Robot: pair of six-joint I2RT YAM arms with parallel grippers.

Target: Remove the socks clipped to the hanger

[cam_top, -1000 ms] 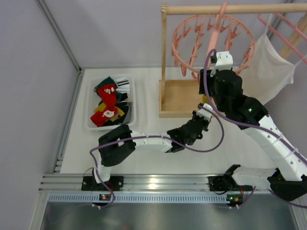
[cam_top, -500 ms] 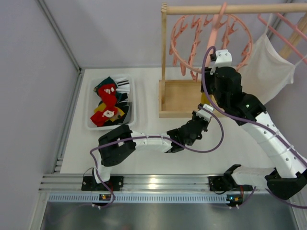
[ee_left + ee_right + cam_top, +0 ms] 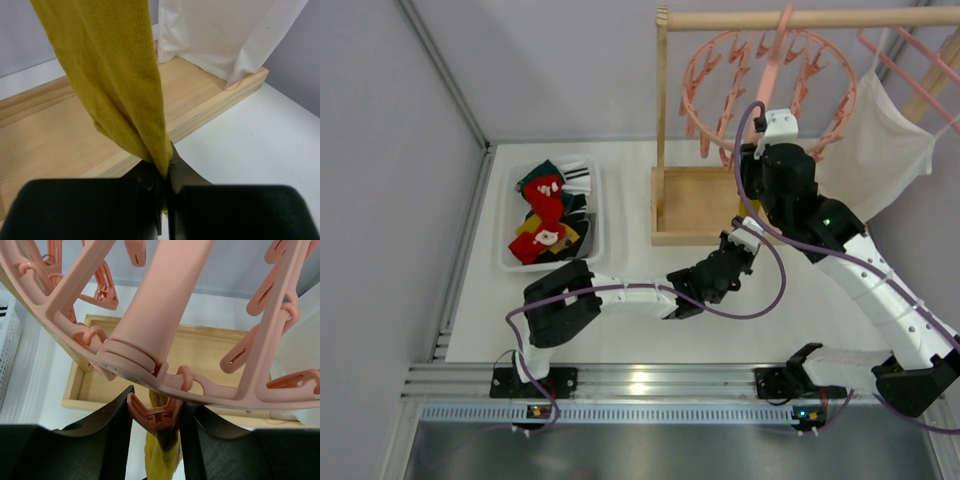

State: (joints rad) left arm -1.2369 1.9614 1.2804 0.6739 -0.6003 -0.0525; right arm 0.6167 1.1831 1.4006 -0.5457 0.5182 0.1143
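Observation:
A mustard yellow sock [image 3: 120, 75] hangs from a peg [image 3: 155, 416] of the round pink hanger [image 3: 767, 85]. My left gripper [image 3: 165, 172] is shut on the sock's lower end, just above the wooden base; in the top view it [image 3: 748, 232] sits by the base's near right corner. My right gripper [image 3: 156, 401] is under the hanger ring [image 3: 150, 315], with its jaws pressed on both wings of that peg. The sock's top [image 3: 162, 455] shows below the peg. In the top view the right gripper [image 3: 772, 135] is under the ring and the sock is partly hidden by the arm.
A white basket [image 3: 595, 235] at the left holds red, teal, mustard and striped socks. The wooden rack has a base tray [image 3: 695, 205] and a top rod [image 3: 800, 18]. A white shirt [image 3: 880, 140] hangs on a second pink hanger at the right, also seen behind the sock [image 3: 225, 35].
The pink hanger has swayed slightly and my right wrist has shifted a little left with it. The left arm has not moved.

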